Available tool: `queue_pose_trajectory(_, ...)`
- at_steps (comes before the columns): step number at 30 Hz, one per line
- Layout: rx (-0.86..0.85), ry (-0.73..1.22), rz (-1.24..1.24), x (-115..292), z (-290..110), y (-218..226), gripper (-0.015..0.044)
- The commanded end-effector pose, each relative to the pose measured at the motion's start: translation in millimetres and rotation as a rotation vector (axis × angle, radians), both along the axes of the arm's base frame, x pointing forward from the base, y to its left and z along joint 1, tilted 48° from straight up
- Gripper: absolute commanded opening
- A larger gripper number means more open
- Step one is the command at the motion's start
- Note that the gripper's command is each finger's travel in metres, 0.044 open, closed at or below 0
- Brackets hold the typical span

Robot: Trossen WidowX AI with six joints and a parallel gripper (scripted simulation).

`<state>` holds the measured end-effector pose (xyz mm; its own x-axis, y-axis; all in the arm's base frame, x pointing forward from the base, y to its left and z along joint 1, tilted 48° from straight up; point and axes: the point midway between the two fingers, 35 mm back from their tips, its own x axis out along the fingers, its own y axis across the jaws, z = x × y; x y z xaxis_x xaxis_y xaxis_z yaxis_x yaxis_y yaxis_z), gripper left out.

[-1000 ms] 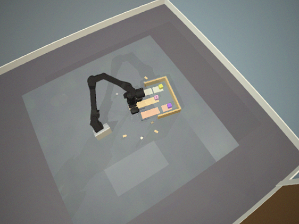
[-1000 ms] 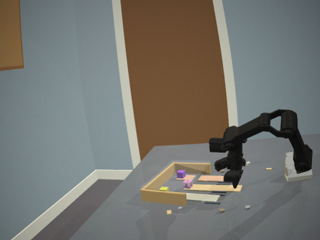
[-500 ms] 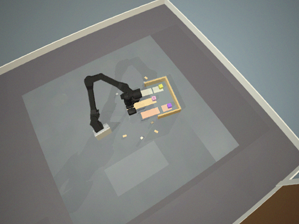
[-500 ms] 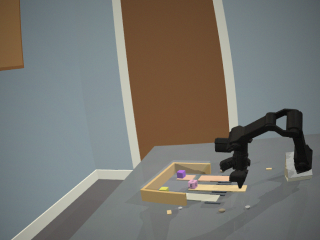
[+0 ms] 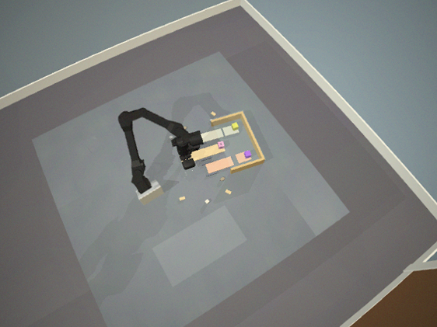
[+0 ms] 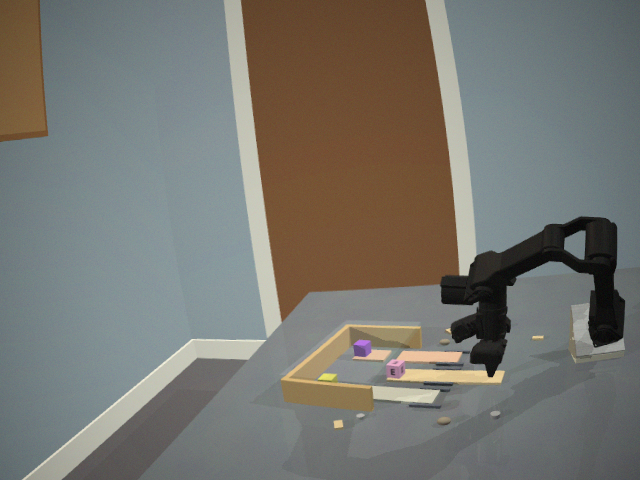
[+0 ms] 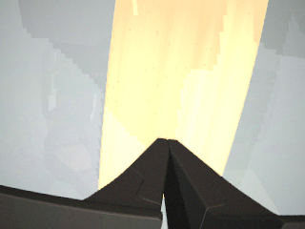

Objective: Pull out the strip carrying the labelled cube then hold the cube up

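Observation:
The yellow-tan strip is in one piece and carries the pink lettered cube at its far end. My gripper is shut and empty, pointing down with its tips at the strip's near end; whether they press on it I cannot tell. The salmon strip has a gap before its far piece, under the purple cube. The whitish strip is also split, with the yellow cube on its far piece.
A low wooden wall encloses the far ends of the strips on three sides. Thin dark rails flank the strips. Small pebbles and chips lie around, including a tan chip and a brown pebble.

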<state>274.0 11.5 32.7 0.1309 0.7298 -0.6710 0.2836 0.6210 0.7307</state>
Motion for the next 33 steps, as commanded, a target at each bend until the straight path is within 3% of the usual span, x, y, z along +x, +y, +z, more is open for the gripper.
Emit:
queue_pose_trajectory(1, 0.004, 0.015, 0.014, -12, -1, 6, 0.0000)
queue_pose_trajectory(33, 0.005, 0.018, 0.014, -56, 6, 20, 0.0000)
